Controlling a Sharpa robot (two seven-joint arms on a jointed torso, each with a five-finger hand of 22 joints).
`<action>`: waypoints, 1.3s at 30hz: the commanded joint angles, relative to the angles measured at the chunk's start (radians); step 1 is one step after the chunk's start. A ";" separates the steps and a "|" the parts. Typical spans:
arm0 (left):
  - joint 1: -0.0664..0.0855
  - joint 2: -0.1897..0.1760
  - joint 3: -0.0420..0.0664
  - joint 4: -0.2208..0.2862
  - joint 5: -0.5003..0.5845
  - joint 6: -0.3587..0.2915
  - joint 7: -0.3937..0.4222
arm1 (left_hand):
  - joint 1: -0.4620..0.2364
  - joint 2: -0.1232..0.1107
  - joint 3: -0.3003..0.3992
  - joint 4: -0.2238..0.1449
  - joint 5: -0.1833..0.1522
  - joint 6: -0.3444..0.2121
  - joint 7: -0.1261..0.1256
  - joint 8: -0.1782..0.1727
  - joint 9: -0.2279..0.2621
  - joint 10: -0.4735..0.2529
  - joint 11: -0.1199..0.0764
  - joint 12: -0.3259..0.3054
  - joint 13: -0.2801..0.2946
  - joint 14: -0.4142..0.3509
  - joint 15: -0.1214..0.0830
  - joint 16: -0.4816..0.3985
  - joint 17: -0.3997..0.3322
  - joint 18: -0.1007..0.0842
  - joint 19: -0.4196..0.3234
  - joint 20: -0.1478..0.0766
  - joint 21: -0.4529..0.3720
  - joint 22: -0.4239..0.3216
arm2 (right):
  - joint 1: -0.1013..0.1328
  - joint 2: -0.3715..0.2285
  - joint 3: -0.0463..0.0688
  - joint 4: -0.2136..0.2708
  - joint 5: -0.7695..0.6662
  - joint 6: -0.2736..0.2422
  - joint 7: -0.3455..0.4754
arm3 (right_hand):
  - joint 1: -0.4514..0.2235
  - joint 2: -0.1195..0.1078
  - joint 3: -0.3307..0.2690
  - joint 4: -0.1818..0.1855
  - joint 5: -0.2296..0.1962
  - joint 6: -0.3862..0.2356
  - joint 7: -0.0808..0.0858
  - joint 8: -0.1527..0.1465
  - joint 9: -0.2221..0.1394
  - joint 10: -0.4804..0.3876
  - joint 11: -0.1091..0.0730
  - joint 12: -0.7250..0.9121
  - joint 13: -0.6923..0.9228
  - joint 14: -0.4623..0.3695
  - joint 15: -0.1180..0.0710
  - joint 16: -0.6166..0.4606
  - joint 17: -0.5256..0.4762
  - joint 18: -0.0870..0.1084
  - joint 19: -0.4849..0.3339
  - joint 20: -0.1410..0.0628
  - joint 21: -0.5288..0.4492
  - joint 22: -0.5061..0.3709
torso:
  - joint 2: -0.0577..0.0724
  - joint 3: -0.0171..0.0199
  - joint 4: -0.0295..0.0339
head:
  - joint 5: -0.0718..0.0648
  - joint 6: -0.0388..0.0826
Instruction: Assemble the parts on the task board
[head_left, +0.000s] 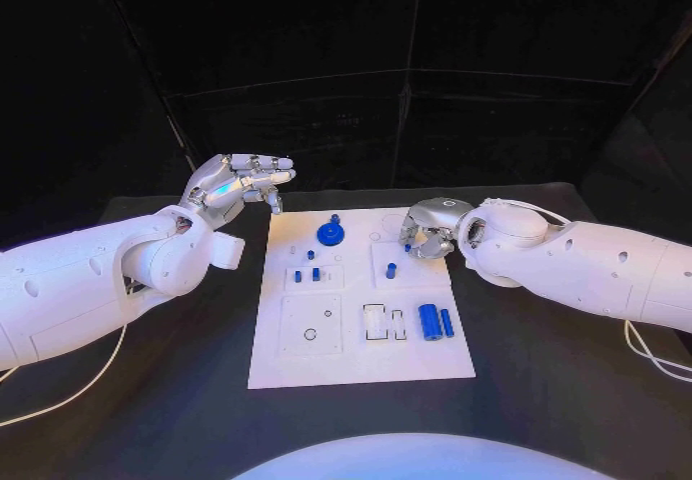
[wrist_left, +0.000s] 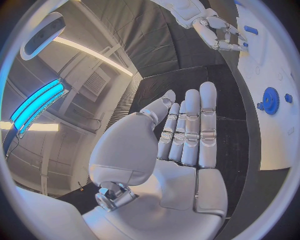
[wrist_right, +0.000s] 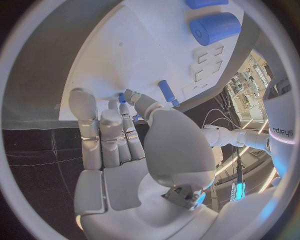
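Currently: white task board (head_left: 361, 355), flat in the middle of the black table (head_left: 173, 400).

Left hand (head_left: 242, 183): hovers just off the board's far left corner, palm flat, fingers straight, holds nothing.

Right hand (head_left: 430, 230): bends down over the board's far right part and seems to pinch a small blue piece (wrist_right: 122, 97) between thumb and fingertip, low to the surface.

Blue gear (head_left: 330, 235): sits at the far middle, between the hands. Thick blue cylinder (head_left: 428, 321) and slim blue rod (head_left: 447, 322): lie side by side near the right edge. Short blue peg (head_left: 389, 268): stands just beside the right hand.

Likely trouble: tilts in so thin a pinch and jams at its hole, or slips loose and rolls away; could also knock that peg, so close to the fingers.
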 joint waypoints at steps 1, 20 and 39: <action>0.001 0.002 0.000 0.000 0.005 0.010 0.012 | -0.005 0.006 0.001 0.004 0.005 0.001 0.006 0.002 -0.001 -0.002 -0.002 0.004 0.000 -0.007 0.001 0.002 -0.001 0.014 -0.001 0.003 -0.004 -0.002 | -0.002 0.007 0.000 -0.013 0.004 -0.013 0.015 | 0.020 0.011 0.020 -0.001 -0.012 0.012 0.001 0.002 0.003 0.008 -0.004 0.011 0.001 0.023 0.004 0.023 0.017 -0.002 -0.007 -0.001 0.024 0.025 | 0.001 -0.0001 -0.0003 | -0.005 -0.004; 0.001 0.008 0.000 -0.004 0.005 0.019 -0.011 | 0.001 0.008 0.001 0.003 0.005 0.003 0.006 0.003 -0.001 -0.002 -0.002 0.006 0.000 -0.007 0.001 0.004 -0.003 0.014 0.002 0.003 -0.006 -0.005 | -0.015 0.029 0.000 -0.044 -0.004 0.008 0.002 | 0.046 0.041 0.096 -0.017 -0.045 0.068 -0.016 0.017 0.009 0.065 -0.023 0.049 0.006 0.031 -0.008 0.115 0.094 -0.012 -0.005 -0.004 0.132 0.151 | 0.000 0.0002 -0.0003 | -0.006 -0.015; 0.001 0.012 0.000 -0.006 0.005 0.022 -0.017 | 0.004 0.009 0.001 0.003 0.005 0.005 0.005 0.004 -0.001 -0.002 -0.003 0.007 0.000 -0.006 0.000 0.006 -0.003 0.015 0.005 0.002 -0.008 -0.007 | -0.016 0.027 0.000 -0.038 -0.050 -0.050 -0.023 | 0.061 0.046 0.125 -0.035 -0.049 0.096 -0.023 0.026 0.012 0.097 -0.032 0.072 0.014 0.033 -0.014 0.152 0.124 -0.018 -0.007 -0.010 0.179 0.205 | 0.000 0.0001 -0.0003 | -0.006 -0.021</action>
